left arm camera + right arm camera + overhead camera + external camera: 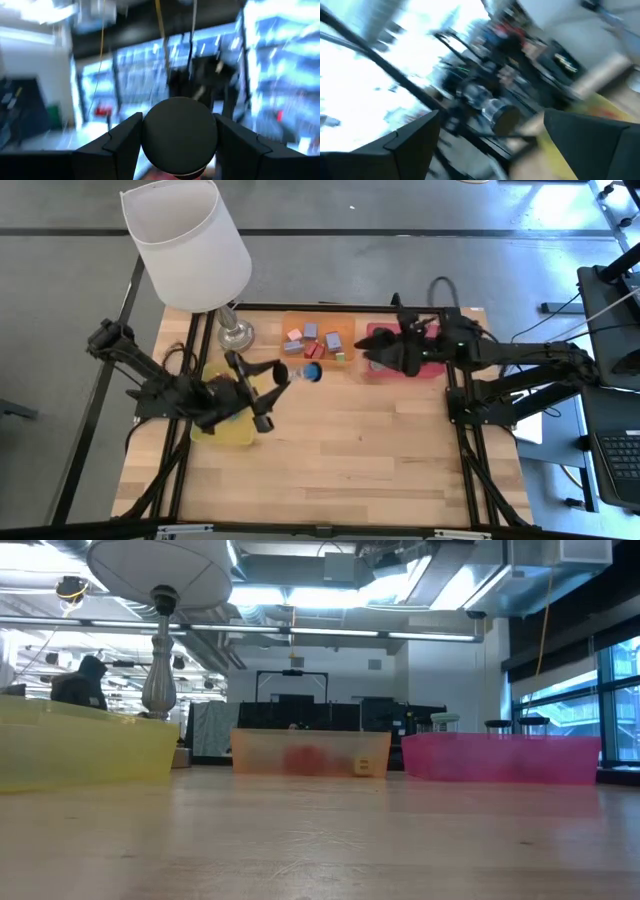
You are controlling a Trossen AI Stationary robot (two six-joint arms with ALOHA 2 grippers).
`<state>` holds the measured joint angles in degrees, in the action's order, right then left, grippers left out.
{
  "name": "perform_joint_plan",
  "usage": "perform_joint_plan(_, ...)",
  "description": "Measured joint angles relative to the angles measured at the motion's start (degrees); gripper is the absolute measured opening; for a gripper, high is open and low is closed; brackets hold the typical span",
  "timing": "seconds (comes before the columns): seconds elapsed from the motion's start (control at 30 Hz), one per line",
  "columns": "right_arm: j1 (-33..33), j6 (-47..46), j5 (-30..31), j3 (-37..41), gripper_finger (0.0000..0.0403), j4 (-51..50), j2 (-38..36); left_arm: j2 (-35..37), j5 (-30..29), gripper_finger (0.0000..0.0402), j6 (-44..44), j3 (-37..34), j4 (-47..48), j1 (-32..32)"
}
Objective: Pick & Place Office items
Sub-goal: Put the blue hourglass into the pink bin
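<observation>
Left end effector (277,394) above the counter (380,450), just off the yellow tray (225,432), fingers clamped on a black round disc (180,135) that fills the left wrist view. Right end effector (392,335) over the pink-red tray (432,370), fingers spread wide, nothing between them. Most office items, lavender (311,330) and red blocks (318,351) among them, lie in the orange tray (345,328). One blue piece (311,372) is part of what the left end effector holds. White-shaded lamp (190,240) at back left
</observation>
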<state>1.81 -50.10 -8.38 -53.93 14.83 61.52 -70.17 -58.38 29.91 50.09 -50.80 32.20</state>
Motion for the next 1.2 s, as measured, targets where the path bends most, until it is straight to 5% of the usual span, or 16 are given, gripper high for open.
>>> perform_joint_plan(0.1,-1.90,-2.30,3.39,0.00,0.0357,7.68,0.06,-0.77,8.97,0.0215,4.63,0.06,-9.09,-2.54)
perform_joint_plan(0.37,-7.47,-4.58,11.39,-0.02,0.0357,17.13,4.08,-7.11,21.18,0.0214,7.43,6.67,-9.06,-8.73)
perform_joint_plan(0.63,-8.80,-6.47,12.02,0.00,0.0357,22.83,7.87,-12.92,23.84,0.0213,12.42,13.06,-9.34,-11.05)
perform_joint_plan(1.2,-8.84,-6.47,10.51,0.00,0.0357,26.58,8.48,-13.77,28.33,0.0213,8.14,13.51,-10.28,-15.74)
